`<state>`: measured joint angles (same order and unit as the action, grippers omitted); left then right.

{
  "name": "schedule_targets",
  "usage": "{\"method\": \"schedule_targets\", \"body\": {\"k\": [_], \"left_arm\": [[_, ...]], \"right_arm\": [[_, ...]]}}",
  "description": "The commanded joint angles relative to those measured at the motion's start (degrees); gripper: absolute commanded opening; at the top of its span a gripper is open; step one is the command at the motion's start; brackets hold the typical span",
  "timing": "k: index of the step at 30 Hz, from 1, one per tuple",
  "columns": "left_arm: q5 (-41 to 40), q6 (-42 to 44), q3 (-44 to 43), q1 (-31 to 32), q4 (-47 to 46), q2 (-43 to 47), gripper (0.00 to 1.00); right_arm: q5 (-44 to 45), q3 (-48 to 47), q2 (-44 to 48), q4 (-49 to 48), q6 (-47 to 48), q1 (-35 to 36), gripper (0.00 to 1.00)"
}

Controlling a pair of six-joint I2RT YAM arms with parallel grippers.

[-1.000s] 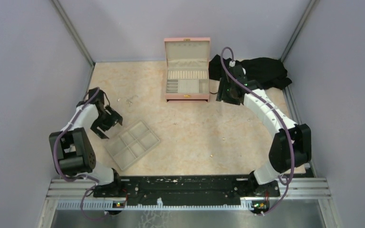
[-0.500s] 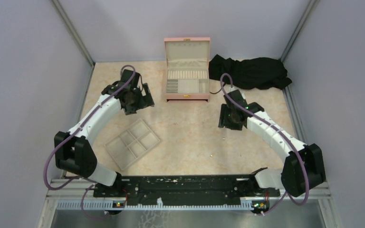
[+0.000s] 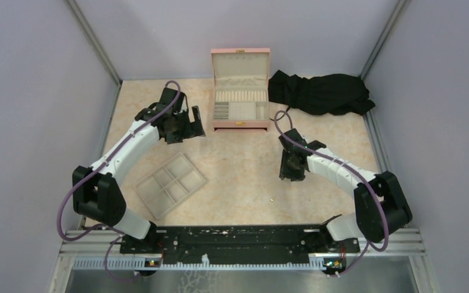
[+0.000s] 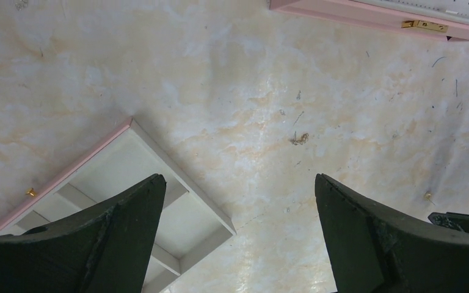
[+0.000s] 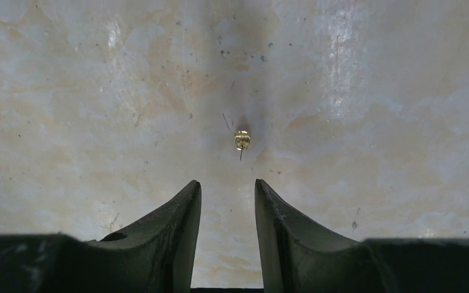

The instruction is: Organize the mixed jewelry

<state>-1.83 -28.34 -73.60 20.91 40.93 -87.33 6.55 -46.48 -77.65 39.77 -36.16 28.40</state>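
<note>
One gold stud (image 5: 242, 140) lies on the table (image 5: 372, 91) just ahead of the right gripper (image 5: 226, 182), whose narrowly parted jaws hold nothing, so the pick approach appears to be in hand and the next move calls for advancing and pinching, while the left gripper (image 4: 238, 177) hangs spread wide.

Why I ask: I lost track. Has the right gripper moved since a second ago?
Yes. The right gripper came toward the near edge, away from the pink box.

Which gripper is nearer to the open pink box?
Left. The left gripper is just left of the pink box; the right gripper is farther, in front of its right corner.
</note>
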Motion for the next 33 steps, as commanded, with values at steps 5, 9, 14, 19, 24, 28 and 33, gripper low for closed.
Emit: {"method": "schedule_targets", "body": {"k": [5, 9, 14, 19, 24, 28, 33], "left_arm": [[1.3, 2.2, -1.7, 0.3, -1.2, 0.4, 0.98], [1.1, 2.5, -1.3, 0.3, -1.1, 0.6, 0.98], [1.1, 2.1, -0.7, 0.3, -1.1, 0.8, 0.98], [1.4, 1.3, -0.1, 0.2, -1.1, 1.3, 0.98], [1.3, 0.8, 0.3, 0.2, -1.1, 1.6, 0.98], [1.3, 0.6, 0.3, 0.3, -1.2, 1.7, 0.98], [0.4, 0.6, 0.8, 0.3, -1.1, 1.8, 0.98]], "right_arm": [[3.5, 0.3, -6.0, -6.6, -0.6, 0.5, 0.35], [4.1, 0.9, -7.5, -7.9, -0.7, 0.5, 0.34], [4.6, 1.6, -9.1, -8.7, -0.4, 0.5, 0.28], [5.1, 1.7, -9.1, -8.7, 0.5, 0.5, 0.17], [5.2, 1.3, -8.9, -8.5, 2.0, 0.5, 0.06], [2.8, 0.1, -8.5, -8.8, 3.4, 0.9, 0.01], [-0.8, -4.1, -10.0, -8.9, 5.0, 4.7, 0.01]]}}
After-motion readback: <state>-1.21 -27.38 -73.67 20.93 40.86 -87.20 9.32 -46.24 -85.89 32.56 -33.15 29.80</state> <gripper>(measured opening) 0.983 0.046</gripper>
